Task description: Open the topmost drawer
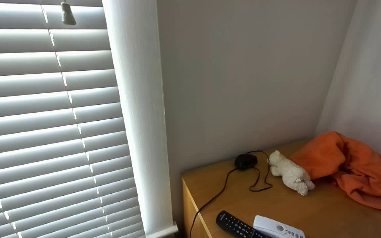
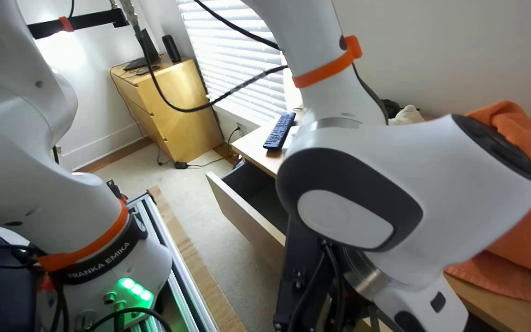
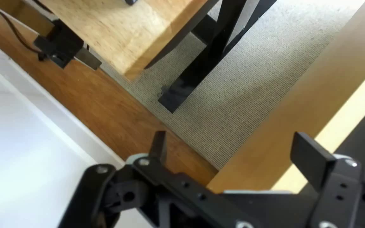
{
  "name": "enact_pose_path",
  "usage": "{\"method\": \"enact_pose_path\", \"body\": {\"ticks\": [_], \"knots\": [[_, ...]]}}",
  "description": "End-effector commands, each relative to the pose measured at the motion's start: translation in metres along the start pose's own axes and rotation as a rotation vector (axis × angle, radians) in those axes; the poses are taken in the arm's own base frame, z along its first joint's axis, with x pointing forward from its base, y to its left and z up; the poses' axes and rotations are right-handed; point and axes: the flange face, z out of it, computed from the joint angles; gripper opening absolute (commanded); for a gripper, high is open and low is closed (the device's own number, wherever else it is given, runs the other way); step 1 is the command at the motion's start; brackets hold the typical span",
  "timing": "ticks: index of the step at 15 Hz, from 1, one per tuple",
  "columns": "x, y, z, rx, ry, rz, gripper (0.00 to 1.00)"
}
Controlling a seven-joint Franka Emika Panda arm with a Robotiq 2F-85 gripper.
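While the pale wooden topmost drawer (image 2: 249, 223) stands open, the black two-fingered gripper (image 3: 233, 147) is spread wide

Left to right in an exterior view: at near left, the white, rounded robot base (image 2: 152, 263); at far left, a yellow wooden chest of drawers (image 2: 185, 85); farther right, a white slatted window blind (image 2: 242, 60). The drawer juts toward the left from just beneath the top of a light-brown wooden dresser (image 1: 336, 218), its right part hidden behind the white, orange-banded robot arm (image 2: 413, 170). On the dresser, left to right: a black, many-buttoned remote control (image 1: 232, 224); farther back, a rounded black device (image 1: 246, 161); just beside the remote, a white oblong handset (image 1: 273, 224); a white plush toy (image 1: 291, 172); and, at right, a crumpled orange cloth (image 1: 369, 172). Wrist view: the gripper's black fingers (image 3: 310, 158) stand well apart, the drawer's front panel (image 3: 277, 142) showing between them, the right finger overlapping its pale rim (image 3: 342, 126); whether either touches the wood cannot be told.
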Motion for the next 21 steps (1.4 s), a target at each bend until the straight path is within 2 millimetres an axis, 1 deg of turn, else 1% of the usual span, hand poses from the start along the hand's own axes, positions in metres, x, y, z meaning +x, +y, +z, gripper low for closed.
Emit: {"method": "enact_pose_path", "body": {"ticks": [1, 2, 3, 4, 8, 9, 12, 13, 14, 15, 16, 17, 19, 21], "knots": [[-0.031, -0.022, -0.01, -0.005, 0.148, -0.139, 1.0], [-0.035, -0.028, -0.012, -0.003, 0.188, -0.175, 1.0], [-0.039, -0.033, -0.013, 0.0, 0.227, -0.213, 0.75], [-0.042, -0.039, -0.015, -0.007, 0.271, -0.25, 0.75], [-0.054, -0.058, -0.026, 0.008, 0.433, -0.388, 0.42], [-0.04, -0.071, -0.04, 0.032, 0.464, -0.42, 0.35], [-0.049, -0.097, -0.062, 0.109, 0.533, -0.508, 0.13], [-0.047, -0.106, -0.071, 0.141, 0.558, -0.536, 0.05], [-0.045, -0.114, -0.077, 0.182, 0.574, -0.559, 0.0], [-0.043, -0.116, -0.071, 0.204, 0.578, -0.563, 0.0], [-0.041, -0.113, -0.065, 0.225, 0.582, -0.567, 0.0], [-0.041, -0.107, -0.058, 0.237, 0.586, -0.571, 0.0], [-0.042, -0.089, -0.037, 0.228, 0.579, -0.56, 0.0], [-0.041, -0.075, -0.022, 0.227, 0.571, -0.557, 0.0]]}}
